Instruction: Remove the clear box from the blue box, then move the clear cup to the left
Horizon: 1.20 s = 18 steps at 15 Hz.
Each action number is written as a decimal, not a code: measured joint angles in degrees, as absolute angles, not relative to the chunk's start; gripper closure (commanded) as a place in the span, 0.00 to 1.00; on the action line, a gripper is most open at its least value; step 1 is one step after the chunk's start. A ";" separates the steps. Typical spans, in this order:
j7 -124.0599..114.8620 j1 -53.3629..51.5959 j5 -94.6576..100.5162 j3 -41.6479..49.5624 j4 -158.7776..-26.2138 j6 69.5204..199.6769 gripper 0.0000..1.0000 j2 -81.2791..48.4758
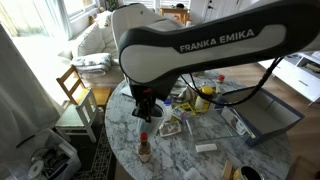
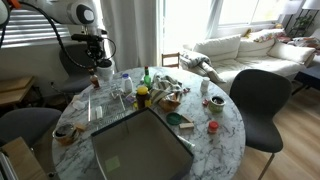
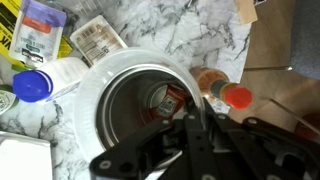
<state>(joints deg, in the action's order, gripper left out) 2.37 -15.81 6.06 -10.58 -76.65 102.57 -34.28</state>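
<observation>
Mouth upward, the clear cup [image 3: 140, 95] is upright over the round marble table [image 2: 228, 108]. The wrist view looks straight down on it, so it reads as a pale ring around a dark inside. Being round, it has no long axis across the table, only its upright one. Something reddish lies inside it, and whether the cup rests on the marble cannot be told.

The gripper [image 3: 197, 112] comes in from the lower edge of that view. Its fingers are nearly closed, with the tips at the cup's rim on the side toward the red-capped bottle [image 3: 232, 97]. They appear to pinch the cup's wall, though the contact itself is lost against dark metal. In both exterior views the gripper [image 1: 146, 110] [image 2: 103, 66] hangs low at the table's edge, and the cup shows as a pale shape in its grip.

The blue box [image 2: 140, 148] lies open side up with a dark inside. Its long axis runs from the table's near edge toward the middle, and the frame's bottom cuts off its near end.

A small flat pale rectangle on bare marble, apparently the clear box [image 1: 205, 147], lies outside the blue box and apart from it. Its long axis runs roughly across the picture, and it is too small to judge whether it is see-through.

The arm's casing [image 1: 200, 45] hides much of the tabletop behind it. In the wrist view a blue bottle cap [image 3: 30, 85] and a printed packet [image 3: 95, 38] lie beside the cup.
</observation>
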 measured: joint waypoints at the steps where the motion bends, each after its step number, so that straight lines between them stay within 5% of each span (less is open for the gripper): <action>1: 2.60 -15.96 6.13 -10.53 -75.73 102.57 0.98 -35.36; 10: 3.09 -18.12 8.24 -8.95 -68.67 99.55 0.98 -42.69; 12: 3.09 -18.57 8.75 -8.48 -67.34 98.41 0.65 -43.60; 18: 3.07 -18.95 9.20 -8.02 -64.40 96.15 0.22 -45.29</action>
<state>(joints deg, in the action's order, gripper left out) 3.07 -18.95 9.20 -8.02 -64.40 96.15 -45.29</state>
